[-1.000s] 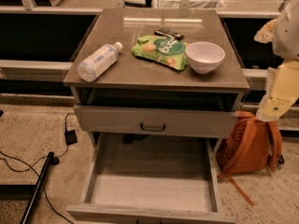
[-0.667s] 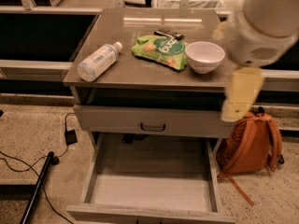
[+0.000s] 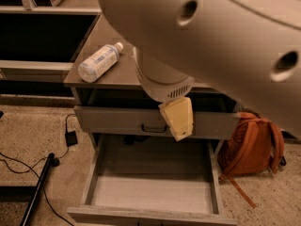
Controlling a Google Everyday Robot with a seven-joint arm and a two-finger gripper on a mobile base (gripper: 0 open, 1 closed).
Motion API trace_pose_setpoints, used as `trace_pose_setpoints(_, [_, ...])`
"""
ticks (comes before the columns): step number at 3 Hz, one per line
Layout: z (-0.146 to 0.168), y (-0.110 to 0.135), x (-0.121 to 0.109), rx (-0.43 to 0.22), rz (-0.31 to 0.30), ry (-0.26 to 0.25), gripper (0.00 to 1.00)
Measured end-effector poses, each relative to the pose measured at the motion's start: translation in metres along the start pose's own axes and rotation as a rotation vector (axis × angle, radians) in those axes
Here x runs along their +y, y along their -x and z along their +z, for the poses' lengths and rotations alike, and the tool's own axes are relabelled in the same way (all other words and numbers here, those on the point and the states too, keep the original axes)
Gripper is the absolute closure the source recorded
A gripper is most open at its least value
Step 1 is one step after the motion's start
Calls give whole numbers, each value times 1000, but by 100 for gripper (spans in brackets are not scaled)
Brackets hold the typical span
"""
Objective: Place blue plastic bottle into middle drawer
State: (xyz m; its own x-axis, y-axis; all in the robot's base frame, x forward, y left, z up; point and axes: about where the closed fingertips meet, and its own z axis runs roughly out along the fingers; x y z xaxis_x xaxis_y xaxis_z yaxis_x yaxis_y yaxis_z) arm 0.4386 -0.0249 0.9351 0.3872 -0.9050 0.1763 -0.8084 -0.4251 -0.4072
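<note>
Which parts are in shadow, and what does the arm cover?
Camera view: warm, dim light; the arm, near the camera, covers the upper right and much of the cabinet top; the gripper hangs before the upper drawer; deep shadow under the cabinet top and at the back of the middle drawer; the blue plastic bottle is lit.

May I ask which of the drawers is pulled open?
The middle drawer, lowest in view, plank floor showing; the handled drawer above is pushed in, the gripper hanging before it.
</note>
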Motion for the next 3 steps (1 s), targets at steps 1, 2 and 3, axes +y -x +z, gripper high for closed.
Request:
trace_pose_setpoints(1, [-13, 1, -7, 6, -40, -11, 0])
trace_pose_setpoints(2, [-7, -7, -48, -16, -158, -26, 0])
trace_pose_setpoints(3, [48, 4, -136, -85, -396, 15, 0])
